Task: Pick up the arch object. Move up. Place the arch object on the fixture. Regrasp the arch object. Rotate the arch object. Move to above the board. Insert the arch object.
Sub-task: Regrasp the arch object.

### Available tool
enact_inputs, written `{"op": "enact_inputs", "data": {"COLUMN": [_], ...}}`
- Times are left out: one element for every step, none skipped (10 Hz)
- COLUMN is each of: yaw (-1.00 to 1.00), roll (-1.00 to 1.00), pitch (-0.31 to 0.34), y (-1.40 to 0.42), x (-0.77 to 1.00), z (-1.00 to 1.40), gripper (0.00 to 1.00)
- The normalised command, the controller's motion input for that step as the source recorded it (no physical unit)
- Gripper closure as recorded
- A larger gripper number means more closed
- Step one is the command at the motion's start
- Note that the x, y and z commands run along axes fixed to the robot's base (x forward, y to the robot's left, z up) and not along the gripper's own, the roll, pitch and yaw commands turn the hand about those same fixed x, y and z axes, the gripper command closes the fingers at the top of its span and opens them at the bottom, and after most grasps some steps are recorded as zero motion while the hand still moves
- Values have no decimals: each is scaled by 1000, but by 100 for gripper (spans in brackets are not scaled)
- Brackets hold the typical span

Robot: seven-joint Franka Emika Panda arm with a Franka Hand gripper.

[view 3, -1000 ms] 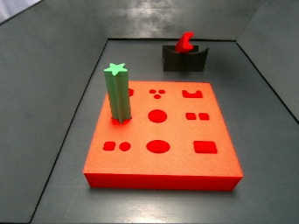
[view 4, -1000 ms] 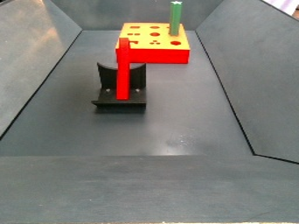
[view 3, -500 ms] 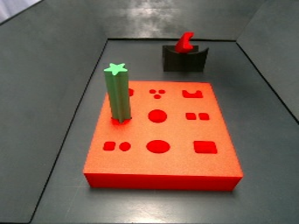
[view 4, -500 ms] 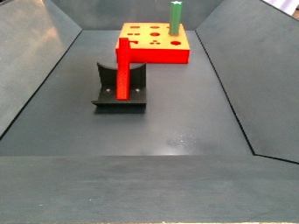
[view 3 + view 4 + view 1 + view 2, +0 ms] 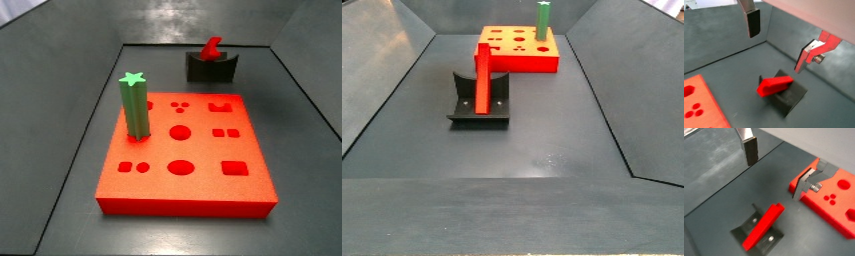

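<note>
We are hovering our gripper [image 5: 777,42], fingers spread and empty, above the red arch object [image 5: 773,84] propped in the fixture [image 5: 791,97]; regrasping likely comes next, needing a descent.

Nothing is found altered in the side views: the outline of the arch object [image 5: 211,47] on the fixture [image 5: 214,70] is seen unchanged, its lean the same, and in a side view [image 5: 481,80] no shift can be made out. The gripper [image 5: 775,53] is shown only in the wrist views, spread wide above the arch object, so no change to it can be judged.
</note>
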Motion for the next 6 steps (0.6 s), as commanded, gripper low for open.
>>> {"op": "enact_inputs", "data": {"yaw": [34, 40, 49, 54, 70, 86], "roll": [1000, 1000, 1000, 1000, 1000, 1000], "pitch": [93, 104, 125, 139, 164, 184], "y": [-25, -28, -33, -35, -39, -44], "x": [47, 64, 84, 92, 105, 104], "z": [4, 3, -2, -1, -2, -2], "gripper": [0, 0, 0, 0, 0, 0]}}
